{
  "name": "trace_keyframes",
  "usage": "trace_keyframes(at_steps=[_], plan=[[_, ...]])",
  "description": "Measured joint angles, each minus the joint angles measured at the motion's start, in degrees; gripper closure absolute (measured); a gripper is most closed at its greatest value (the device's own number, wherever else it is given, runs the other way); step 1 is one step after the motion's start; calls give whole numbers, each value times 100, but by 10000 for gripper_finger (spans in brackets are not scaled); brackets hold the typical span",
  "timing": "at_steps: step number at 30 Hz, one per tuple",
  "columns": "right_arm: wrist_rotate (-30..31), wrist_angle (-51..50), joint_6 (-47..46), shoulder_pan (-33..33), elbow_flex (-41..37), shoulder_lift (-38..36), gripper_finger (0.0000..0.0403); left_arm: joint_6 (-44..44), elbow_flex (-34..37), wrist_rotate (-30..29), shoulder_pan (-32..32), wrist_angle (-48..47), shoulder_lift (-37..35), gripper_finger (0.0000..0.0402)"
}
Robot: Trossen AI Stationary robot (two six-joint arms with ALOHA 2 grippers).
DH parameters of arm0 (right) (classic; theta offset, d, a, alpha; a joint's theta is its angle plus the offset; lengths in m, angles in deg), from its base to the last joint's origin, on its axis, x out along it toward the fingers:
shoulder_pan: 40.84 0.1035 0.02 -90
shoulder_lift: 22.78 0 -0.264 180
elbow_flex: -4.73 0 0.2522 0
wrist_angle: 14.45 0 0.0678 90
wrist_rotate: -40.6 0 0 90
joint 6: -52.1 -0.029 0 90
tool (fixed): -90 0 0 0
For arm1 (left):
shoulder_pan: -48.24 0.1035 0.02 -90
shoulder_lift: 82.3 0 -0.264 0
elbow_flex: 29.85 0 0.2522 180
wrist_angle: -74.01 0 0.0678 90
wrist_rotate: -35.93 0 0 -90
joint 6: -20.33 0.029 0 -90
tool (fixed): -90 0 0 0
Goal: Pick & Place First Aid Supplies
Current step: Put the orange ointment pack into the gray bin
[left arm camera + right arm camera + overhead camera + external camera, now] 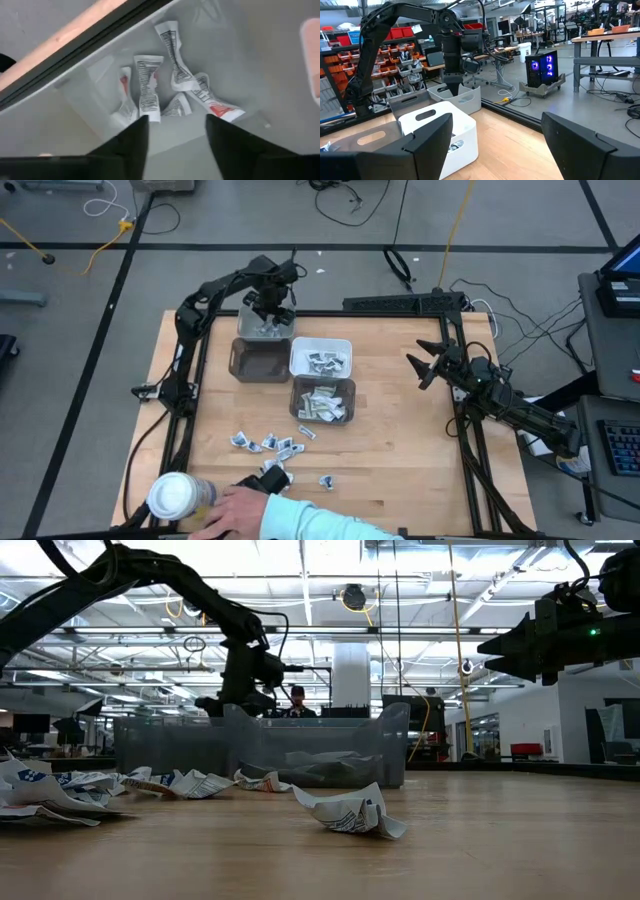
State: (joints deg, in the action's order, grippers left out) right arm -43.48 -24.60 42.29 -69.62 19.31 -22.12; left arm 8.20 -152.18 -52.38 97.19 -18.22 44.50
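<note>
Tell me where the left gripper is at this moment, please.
In the high view, the left gripper hangs over the far grey bin on the table's left half, above packets lying inside it.

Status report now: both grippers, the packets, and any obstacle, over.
Left gripper open over far grey bin, packets lying inside it. Right gripper open, idle at right. Person's hand beside loose packets at near edge.

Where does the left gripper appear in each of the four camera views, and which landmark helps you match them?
High view: the left gripper hangs over the far grey bin, upper centre-left.
Low view: left of centre, behind the clear bin wall.
Left wrist view: its fingers apart above packets in the bin.
Right wrist view: dark, upright over that bin.
Shared landmark: the far grey bin.
</note>
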Motion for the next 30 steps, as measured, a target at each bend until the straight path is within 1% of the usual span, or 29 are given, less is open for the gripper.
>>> trace_keyframes(at_steps=[4, 8, 13, 18, 20, 24, 30], plan=[[0, 0, 0, -1, -2, -1, 105, -22, 0, 226, 11, -55, 0, 139], [0, 0, 0, -2, -1, -1, 105, -147, 6, 242, 42, -127, -113, 105], [0, 0, 0, -1, 0, 0, 105, -28, 6, 219, -17, -164, -608, 88], [0, 0, 0, 0, -2, -1, 105, 425, 113, 243, -397, -431, -1150, 91], [0, 0, 0, -1, 0, -1, 105, 701, 349, 239, -642, -507, -1401, 95], [0, 0, 1, -1, 0, 0, 105, 1108, 1185, 259, -1293, -433, -2074, 100], [0, 0, 0, -2, -1, -2, 105, 1447, 2572, 268, -2690, -76, -3089, 88]])
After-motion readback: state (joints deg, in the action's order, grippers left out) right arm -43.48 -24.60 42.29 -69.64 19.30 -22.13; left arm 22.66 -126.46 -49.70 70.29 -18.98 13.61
